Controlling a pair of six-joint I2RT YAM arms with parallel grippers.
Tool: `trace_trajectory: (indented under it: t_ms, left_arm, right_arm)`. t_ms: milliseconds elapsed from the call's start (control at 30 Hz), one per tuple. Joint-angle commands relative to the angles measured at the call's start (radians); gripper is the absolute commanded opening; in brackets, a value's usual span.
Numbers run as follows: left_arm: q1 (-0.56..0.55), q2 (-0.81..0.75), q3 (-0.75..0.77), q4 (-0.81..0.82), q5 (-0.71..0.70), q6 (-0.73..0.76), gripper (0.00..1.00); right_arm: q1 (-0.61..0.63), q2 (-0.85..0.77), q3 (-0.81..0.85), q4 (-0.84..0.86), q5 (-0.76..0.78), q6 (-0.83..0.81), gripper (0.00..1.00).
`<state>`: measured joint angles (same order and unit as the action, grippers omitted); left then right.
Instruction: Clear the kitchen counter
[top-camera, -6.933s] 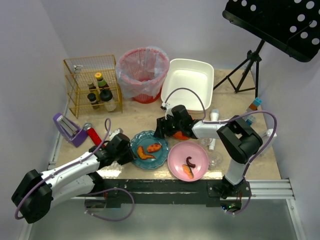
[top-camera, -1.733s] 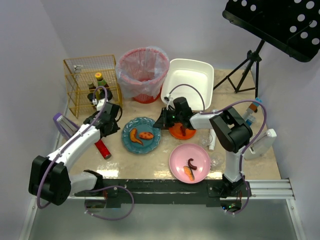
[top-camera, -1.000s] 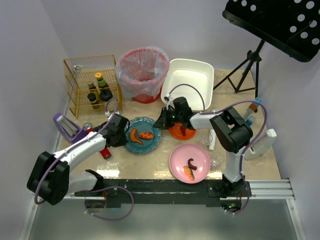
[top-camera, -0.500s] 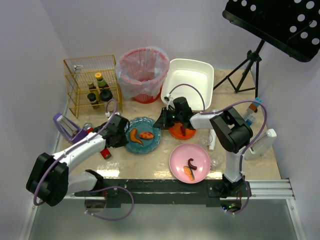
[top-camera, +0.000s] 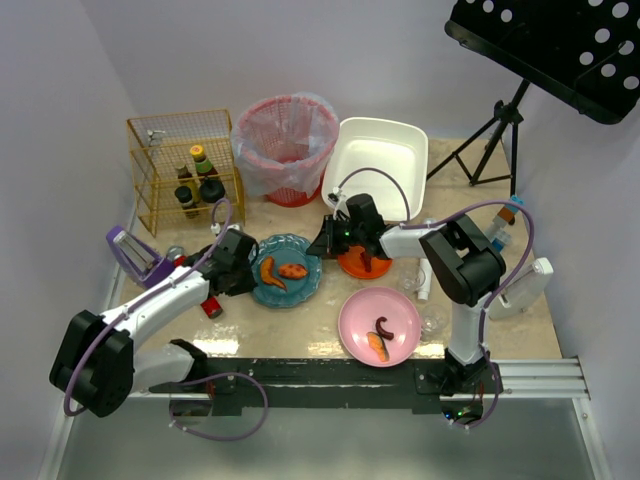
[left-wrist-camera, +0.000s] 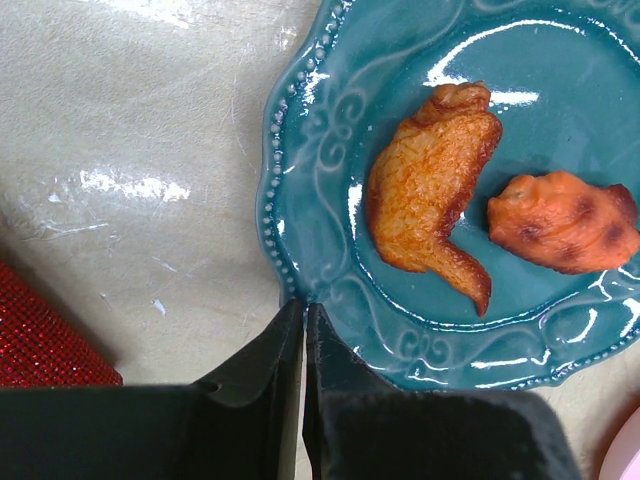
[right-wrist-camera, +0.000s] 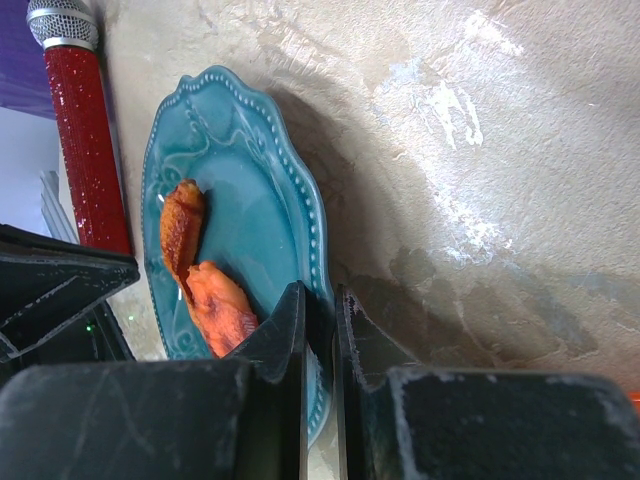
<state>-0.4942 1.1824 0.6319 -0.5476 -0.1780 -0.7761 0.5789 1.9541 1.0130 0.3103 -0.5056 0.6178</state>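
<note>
Both grippers meet the counter (top-camera: 280, 222) at the rim of one teal plate (top-camera: 300, 291).
The counter lies flat ahead of the arm bases and runs under both grippers. The left gripper (left-wrist-camera: 303, 305) points down at the plate's left rim, one finger over bare counter, the other over the plate. Its jaws are clenched to a hairline slit, and whether the rim is pinched in that slit cannot be told. The right gripper (right-wrist-camera: 320, 292) straddles the opposite rim the same way, its jaws clamped on the plate's edge with counter showing just beyond. Two fried pieces (left-wrist-camera: 430, 190) lie on the plate between the grippers. A red mic (left-wrist-camera: 40, 340) lies on the counter just beside the left gripper, apart from the plate.
</note>
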Motion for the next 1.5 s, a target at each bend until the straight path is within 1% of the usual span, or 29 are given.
trace_trajectory:
  t_ms: [0,100,400,600,700,767,867,1067,1333,1467]
  left_arm:
    - [-0.006,0.006,0.005,0.023,0.018,-0.012,0.09]
    - [-0.006,0.022,-0.006,0.035,0.018,-0.012,0.09]
    - [-0.004,0.062,-0.083,0.083,0.057,-0.011,0.06]
    - [-0.006,0.071,-0.1,0.095,0.054,-0.009,0.06]
    - [-0.006,0.083,-0.098,0.098,0.054,-0.008,0.06]
    - [-0.006,0.088,-0.101,0.1,0.054,-0.006,0.06]
    - [-0.004,0.094,-0.101,0.101,0.054,-0.005,0.06]
    - [-0.004,0.108,-0.1,0.098,0.054,0.001,0.0]
    - [-0.004,0.108,-0.09,0.081,0.058,0.001,0.0]
    - [-0.006,0.082,-0.054,0.038,0.046,0.001,0.0]
  right_arm:
    - [0.002,-0.004,-0.008,-0.013,0.088,-0.087,0.0]
    - [0.002,-0.004,-0.007,-0.013,0.088,-0.087,0.01]
    - [0.002,-0.003,-0.008,-0.017,0.098,-0.087,0.15]
    - [0.001,-0.004,-0.011,-0.014,0.102,-0.089,0.33]
    - [0.001,-0.009,-0.011,-0.014,0.102,-0.092,0.4]
    - [0.002,-0.012,-0.01,-0.017,0.104,-0.093,0.44]
    - [0.001,-0.014,-0.008,-0.019,0.102,-0.102,0.47]
    - [-0.001,-0.012,-0.011,-0.019,0.099,-0.102,0.48]
    - [-0.007,-0.02,-0.013,-0.019,0.099,-0.107,0.51]
    - [-0.011,-0.02,-0.011,-0.017,0.098,-0.107,0.53]
